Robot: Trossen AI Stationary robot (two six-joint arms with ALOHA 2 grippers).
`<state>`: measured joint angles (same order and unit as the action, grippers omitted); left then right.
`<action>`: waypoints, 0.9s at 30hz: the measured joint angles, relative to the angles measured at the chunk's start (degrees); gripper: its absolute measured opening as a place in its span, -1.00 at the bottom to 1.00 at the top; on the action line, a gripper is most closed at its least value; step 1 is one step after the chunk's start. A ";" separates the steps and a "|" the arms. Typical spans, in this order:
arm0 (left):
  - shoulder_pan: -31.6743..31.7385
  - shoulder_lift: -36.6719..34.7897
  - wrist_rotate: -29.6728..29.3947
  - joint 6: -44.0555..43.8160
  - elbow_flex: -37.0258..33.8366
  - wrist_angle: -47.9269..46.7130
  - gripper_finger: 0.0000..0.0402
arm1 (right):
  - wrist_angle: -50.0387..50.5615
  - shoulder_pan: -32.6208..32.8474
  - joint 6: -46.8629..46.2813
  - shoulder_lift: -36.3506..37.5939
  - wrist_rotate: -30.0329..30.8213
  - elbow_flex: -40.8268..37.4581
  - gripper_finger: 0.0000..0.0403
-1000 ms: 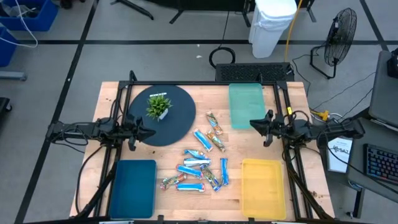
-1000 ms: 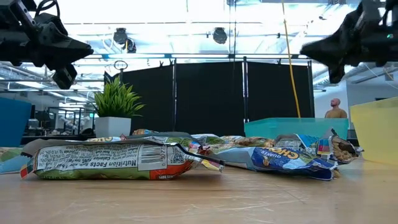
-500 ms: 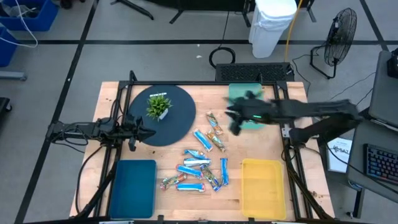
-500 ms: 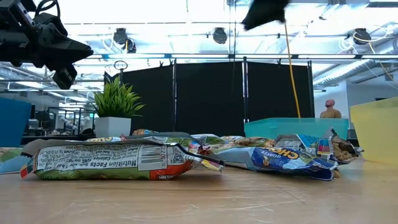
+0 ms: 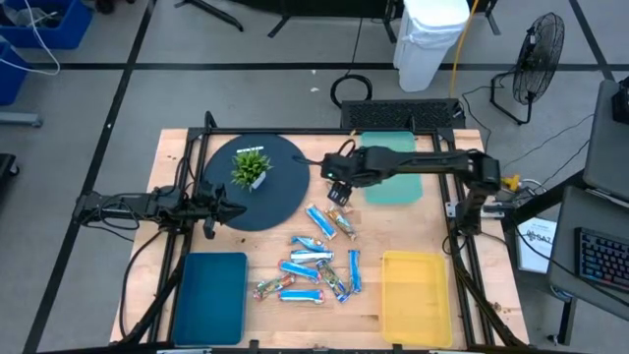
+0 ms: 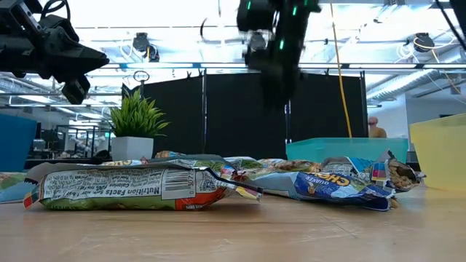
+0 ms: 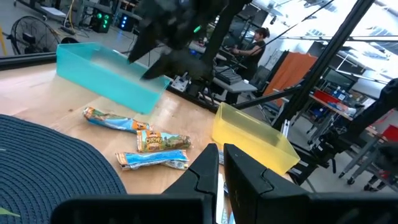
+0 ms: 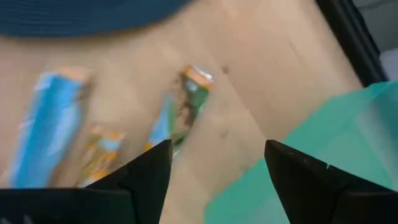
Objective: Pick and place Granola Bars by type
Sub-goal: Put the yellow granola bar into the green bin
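The desk (image 5: 177, 157) carries three trays, a dark round mat (image 5: 285, 202) and the Granola Bars (image 5: 319, 258), scattered mid-desk toward its front edge. The right pincer (image 5: 337, 190), fingers spread and empty, hangs above the rearmost bar (image 8: 186, 106). Neighbouring bars lie close, so a careless descent could pinch two types together. The left pincer (image 7: 217, 163) waits closed near the left edge.

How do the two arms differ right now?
The right gripper reaches out over the table, above the bars nearest the teal tray, fingers open. The left gripper sits back at the table's left edge over the dark mat, fingers shut. Neither holds anything.
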<state>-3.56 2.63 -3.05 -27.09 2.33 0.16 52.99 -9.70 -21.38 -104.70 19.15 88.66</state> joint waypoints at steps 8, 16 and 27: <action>0.01 0.00 0.00 -0.12 0.00 0.02 -0.85 | -22.58 -1.09 -2.28 -2.13 -4.95 -12.28 0.19; 0.01 0.00 0.00 -0.16 0.00 0.02 -0.85 | -33.17 -1.11 -5.63 -2.08 -5.83 -19.70 0.18; -0.01 -0.01 0.00 -0.17 0.00 0.04 -0.85 | -34.76 -1.11 -7.89 -2.06 -5.74 -22.84 0.18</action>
<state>-3.57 2.62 -3.05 -27.27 2.33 0.21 18.24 -10.81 -29.27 -106.76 13.41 65.83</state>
